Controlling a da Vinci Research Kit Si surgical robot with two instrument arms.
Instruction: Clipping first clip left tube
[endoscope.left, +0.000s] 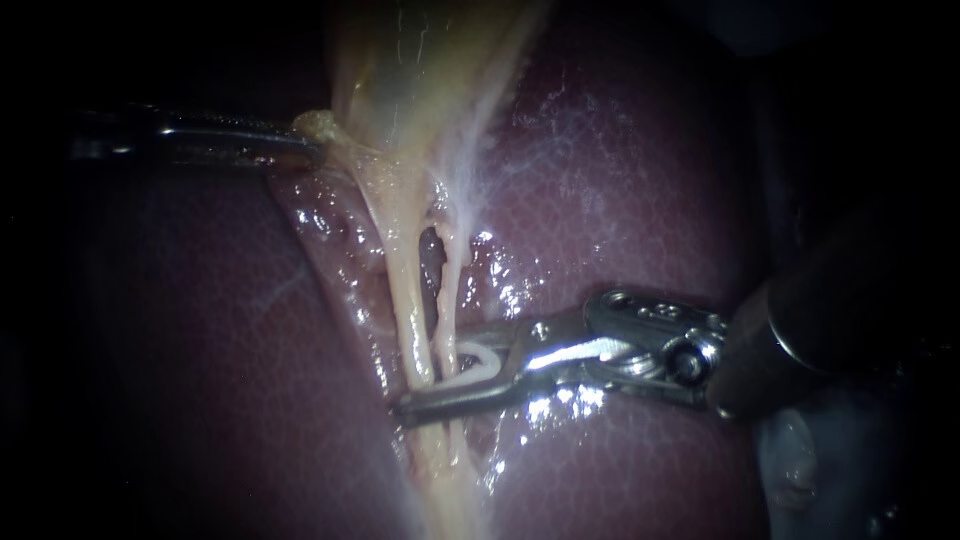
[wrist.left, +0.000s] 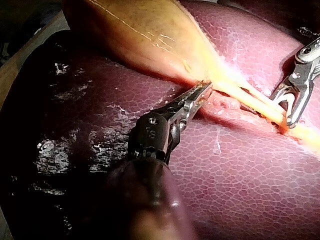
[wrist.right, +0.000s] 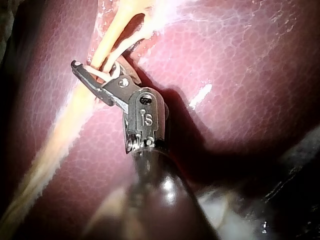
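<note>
Two pale tubes run down from the gallbladder (endoscope.left: 400, 60) over the liver (endoscope.left: 620, 180): the thicker left tube (endoscope.left: 408, 310) and the thinner right tube (endoscope.left: 452, 290). My right instrument (endoscope.left: 430, 378) comes in from the right. Its jaws stand apart, carry a white clip (endoscope.left: 475, 368) and straddle the tubes low down, the lower jaw reaching past the left tube. The right wrist view shows the clip (wrist.right: 95, 71) around the tubes. My left instrument (endoscope.left: 305, 140) is shut on the gallbladder's lower edge (wrist.left: 200, 82) and holds it toward the left.
Glossy dark red liver (wrist.left: 240, 165) lies all around the tubes. A small dark opening (endoscope.left: 430, 255) shows between the two tubes above the jaws. Thin whitish membrane (endoscope.left: 470, 170) fans out beside the right tube.
</note>
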